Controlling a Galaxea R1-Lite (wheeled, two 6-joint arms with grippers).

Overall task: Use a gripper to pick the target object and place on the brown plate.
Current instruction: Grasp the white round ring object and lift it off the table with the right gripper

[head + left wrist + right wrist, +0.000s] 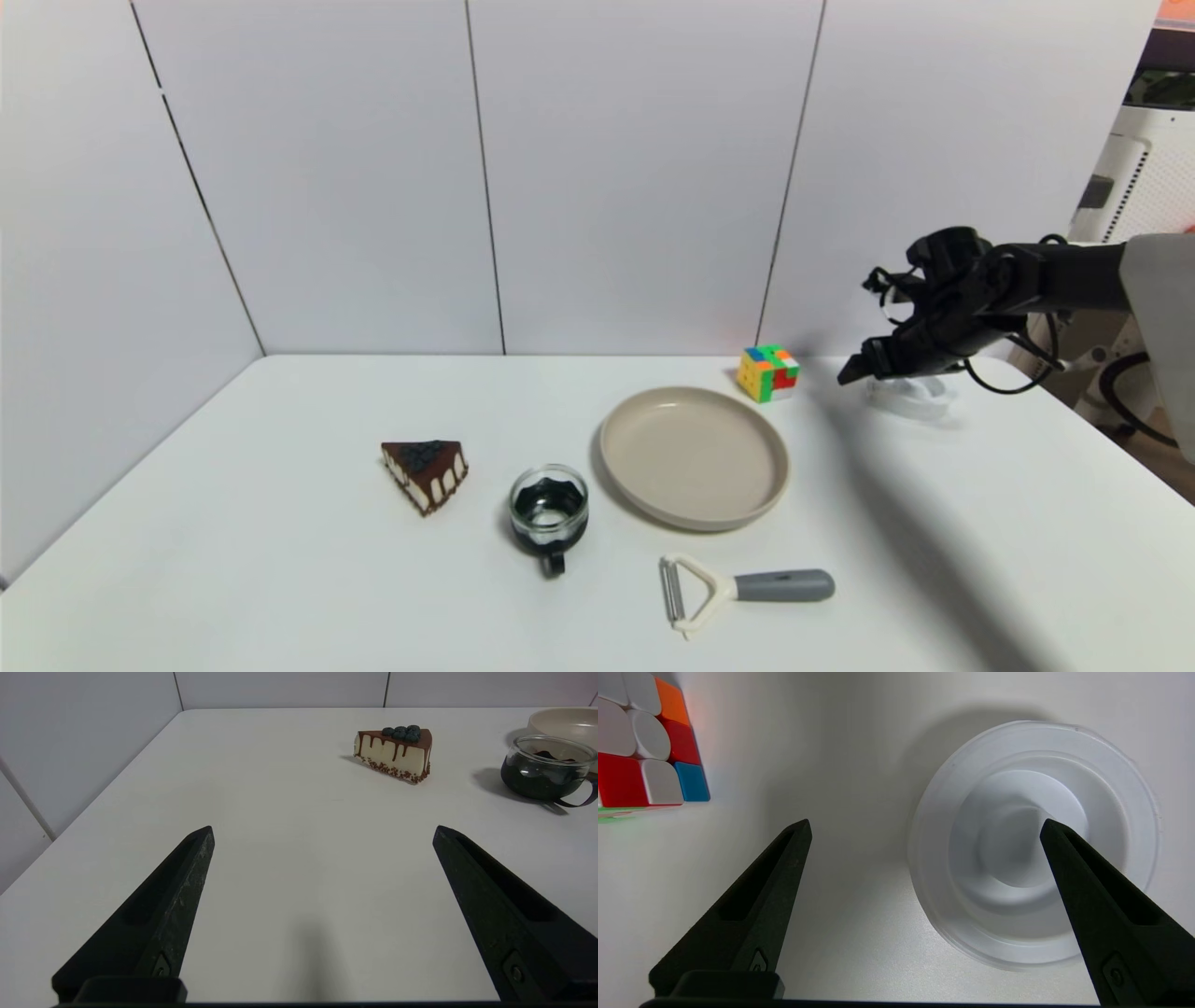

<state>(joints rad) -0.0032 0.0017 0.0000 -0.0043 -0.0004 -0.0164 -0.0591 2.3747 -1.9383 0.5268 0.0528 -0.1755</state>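
While the right gripper [924,828] hangs above the white disc [910,394] near the worktop's far right edge, your job is to line up the grasp before you lower. The jaws stand wide apart and hold nothing; in the right wrist view one fingertip sits over the disc's [1031,842] central hub and the other over bare worktop beside the rim, so the gap straddles one side wall of the disc, not its whole width. That can work as a rim pinch (the wall looks thin and translucent, so I'd expect it to flex), but check that the wall sits midway between the tips first. Come down straight, stop short of pressing the worktop, and close gently.

Mind the puzzle cube [768,372], which sits near the disc, toward the middle of the far edge; keep the outer finger clear of it. The brown plate [695,457] waits closer to the worktop's centre, apart from the cube.

Your left gripper [322,830] rests spread open and unloaded over the near left part of the worktop; leave it parked.
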